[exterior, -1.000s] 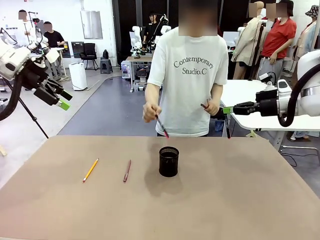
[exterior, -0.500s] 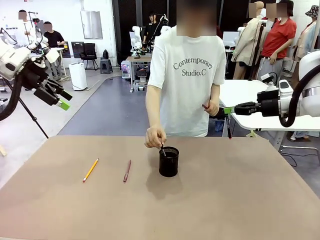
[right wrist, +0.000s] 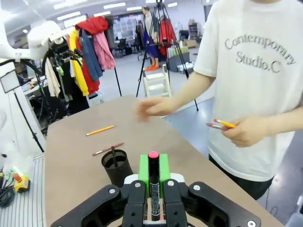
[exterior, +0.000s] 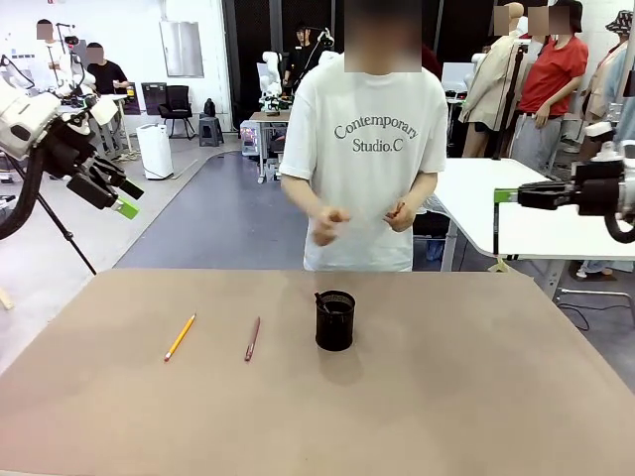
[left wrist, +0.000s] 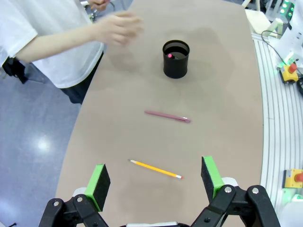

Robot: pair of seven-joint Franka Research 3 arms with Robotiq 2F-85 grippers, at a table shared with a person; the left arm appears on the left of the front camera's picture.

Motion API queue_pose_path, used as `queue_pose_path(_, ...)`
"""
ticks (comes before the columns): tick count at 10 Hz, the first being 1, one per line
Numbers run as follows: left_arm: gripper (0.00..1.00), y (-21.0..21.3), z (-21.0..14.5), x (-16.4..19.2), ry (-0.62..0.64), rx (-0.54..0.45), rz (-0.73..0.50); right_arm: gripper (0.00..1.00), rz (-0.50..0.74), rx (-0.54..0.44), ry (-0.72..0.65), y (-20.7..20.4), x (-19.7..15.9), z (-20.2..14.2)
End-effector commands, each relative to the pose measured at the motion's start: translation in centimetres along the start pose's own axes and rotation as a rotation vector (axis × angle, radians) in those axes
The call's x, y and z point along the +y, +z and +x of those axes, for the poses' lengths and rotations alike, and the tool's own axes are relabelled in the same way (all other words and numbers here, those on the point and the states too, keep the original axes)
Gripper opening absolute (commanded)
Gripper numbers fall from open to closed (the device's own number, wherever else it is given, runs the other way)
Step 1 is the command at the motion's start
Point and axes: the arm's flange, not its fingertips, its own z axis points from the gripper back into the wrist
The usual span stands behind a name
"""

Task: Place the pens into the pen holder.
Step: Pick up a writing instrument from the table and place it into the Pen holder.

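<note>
Pen holder: I see the pen holder upright near the table's middle, one dark pen leaning inside.
Loose pens: orange-yellow pen and reddish-brown pen lie flat, apart, to the holder's left.
Right gripper: right gripper clamped on a dark, pink-capped pen, held off the table's far right edge.
Left gripper: left gripper spread wide, nothing between the pads, high off the left side.
Person: across the table, one hand holding more pens.
Surface: plain brown tabletop.
Room: grey floor, white table behind, clothes rack.
</note>
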Motion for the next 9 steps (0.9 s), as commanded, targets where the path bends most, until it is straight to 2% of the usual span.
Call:
queue_pose_path(1, 1.00, 0.08, 0.06, -0.04, -0.002, -0.004, -0.005, 0.00, 0.018, -0.038, 0.050, 1.59, 0.39, -0.37)
queue_pose_path(3, 1.00, 0.08, 0.06, -0.04, -0.002, -0.004, -0.005, 0.00, -0.002, -0.079, 0.086, 2.00, 0.40, -0.57)
queue_pose_path(4, 1.00, 0.08, 0.06, -0.04, -0.002, -0.004, -0.005, 0.00, 0.003, -0.029, 0.017, 2.13, -0.11, -0.05)
queue_pose_path(9, 1.00, 0.08, 0.06, -0.04, -0.002, -0.004, -0.005, 0.00, 0.003, -0.029, 0.017, 2.13, -0.11, -0.05)
